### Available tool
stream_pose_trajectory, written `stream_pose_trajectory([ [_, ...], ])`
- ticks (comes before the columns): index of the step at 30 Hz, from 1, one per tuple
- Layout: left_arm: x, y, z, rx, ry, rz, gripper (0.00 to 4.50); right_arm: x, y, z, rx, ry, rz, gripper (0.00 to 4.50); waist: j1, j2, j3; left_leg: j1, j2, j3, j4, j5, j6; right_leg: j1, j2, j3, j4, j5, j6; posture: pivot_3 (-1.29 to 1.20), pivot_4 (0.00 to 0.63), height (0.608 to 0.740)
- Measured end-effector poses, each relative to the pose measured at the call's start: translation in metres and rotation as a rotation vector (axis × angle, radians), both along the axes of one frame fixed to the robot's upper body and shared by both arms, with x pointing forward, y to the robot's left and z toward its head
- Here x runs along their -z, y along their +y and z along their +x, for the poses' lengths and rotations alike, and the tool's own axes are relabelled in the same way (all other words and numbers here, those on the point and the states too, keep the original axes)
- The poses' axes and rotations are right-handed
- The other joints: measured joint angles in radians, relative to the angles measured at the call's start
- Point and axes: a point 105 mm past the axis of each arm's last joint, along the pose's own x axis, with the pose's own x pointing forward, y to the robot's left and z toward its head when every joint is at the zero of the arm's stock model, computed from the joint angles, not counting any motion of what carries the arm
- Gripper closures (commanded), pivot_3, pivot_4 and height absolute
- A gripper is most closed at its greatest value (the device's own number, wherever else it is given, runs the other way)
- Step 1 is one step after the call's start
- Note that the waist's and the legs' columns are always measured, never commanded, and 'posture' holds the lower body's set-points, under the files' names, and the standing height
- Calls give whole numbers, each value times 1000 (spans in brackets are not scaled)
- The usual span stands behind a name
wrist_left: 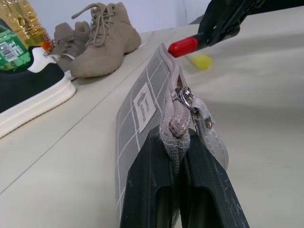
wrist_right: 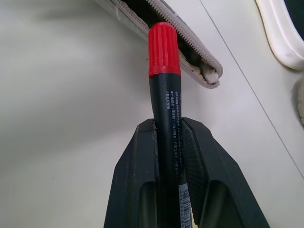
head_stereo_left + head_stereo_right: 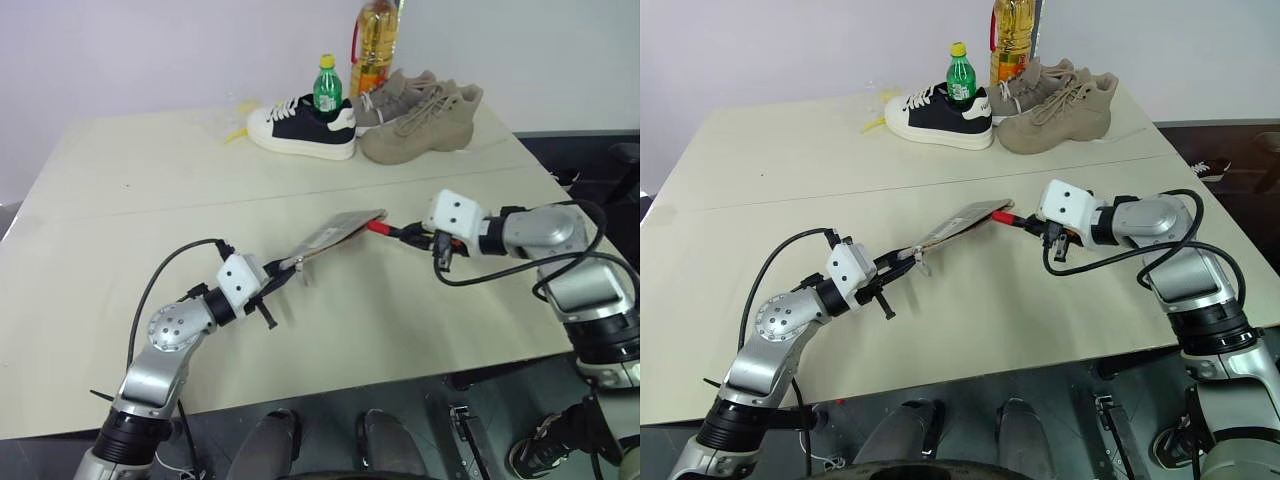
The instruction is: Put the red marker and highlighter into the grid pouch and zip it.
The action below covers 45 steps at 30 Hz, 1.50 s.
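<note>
Grey grid pouch (image 3: 335,233) is held up off the table (image 3: 120,250), 1 end clamped tight in the left gripper (image 1: 183,156), zipper open at the far end. Right gripper (image 2: 168,137) is closed around the red marker (image 2: 164,52), red cap right at the pouch mouth. Highlighter (image 1: 199,61) lies on the table beyond the pouch. 3 shoes (image 3: 300,125) and 2 bottles (image 3: 327,85) at the far edge.

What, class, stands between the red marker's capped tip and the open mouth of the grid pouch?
Nothing visible. The right hand holds the red marker with its cap at the unzipped mouth of the grid pouch, which the left hand holds up by one end.
</note>
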Motion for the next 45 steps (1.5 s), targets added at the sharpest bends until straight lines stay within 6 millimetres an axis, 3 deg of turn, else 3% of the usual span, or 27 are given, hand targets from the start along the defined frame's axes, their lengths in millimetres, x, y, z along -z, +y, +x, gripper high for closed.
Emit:
stream_pose_trajectory([
  [6, 0, 0, -1, 7, 2, 3, 4500, 0, 4, 1, -9, -9, -5, 4290, -1, 0, 0, 0, 0, 0, 0, 0, 0, 0, 0, 0, 0, 0, 0, 0, 150, 740],
  [16, 6, -9, -10, 102, 17, 74, 4500, 6, 17, -1, -130, -101, -206, 4290, -1, 0, 0, 0, 0, 0, 0, 0, 0, 0, 0, 0, 0, 0, 0, 0, 150, 740],
  [21, 3, -16, -12, 156, 7, 93, 4500, 5, 37, -10, -269, -183, -320, 4290, -1, 0, 0, 0, 0, 0, 0, 0, 0, 0, 0, 0, 0, 0, 0, 0, 150, 740],
  [25, -1, -20, -11, 173, -8, 94, 4500, 2, 66, -21, -382, -228, -291, 4290, -2, 0, 0, 0, 0, 0, 0, 0, 0, 0, 1, 0, 1, 0, 0, 0, 150, 740],
  [28, -1, -20, -11, 174, -9, 93, 4500, 5, 73, -25, -418, -233, -304, 4290, 0, 0, 0, 0, 0, -1, 0, 0, 0, 0, 0, 0, 1, 0, 0, 0, 150, 740],
  [36, 0, -20, -10, 165, -5, 87, 4500, 2, 78, -24, -391, -189, -225, 291, -1, 0, 0, 0, 0, -1, 0, 0, 0, 0, 0, 0, 1, 0, 0, 0, 150, 740],
  [38, 0, -18, -9, 145, -3, 73, 4500, -8, 76, -23, -349, -161, -136, 291, -1, 0, 0, 0, 0, -1, 0, 0, 0, 0, 0, 0, 1, 0, 0, 0, 150, 740],
  [42, 0, -8, 4, 32, -29, 44, 4500, -46, 69, -16, -244, -107, 151, 291, 0, 0, 0, 0, 0, -2, 0, 0, 0, 0, 0, 0, 1, 1, 0, 0, 150, 740],
  [45, -5, -2, 18, -85, -80, 11, 4500, -63, 45, 5, -69, -94, 339, 291, 1, -2, -1, 1, 0, -1, 1, 0, 0, 1, 0, 0, 1, 1, 0, 0, 150, 740],
])
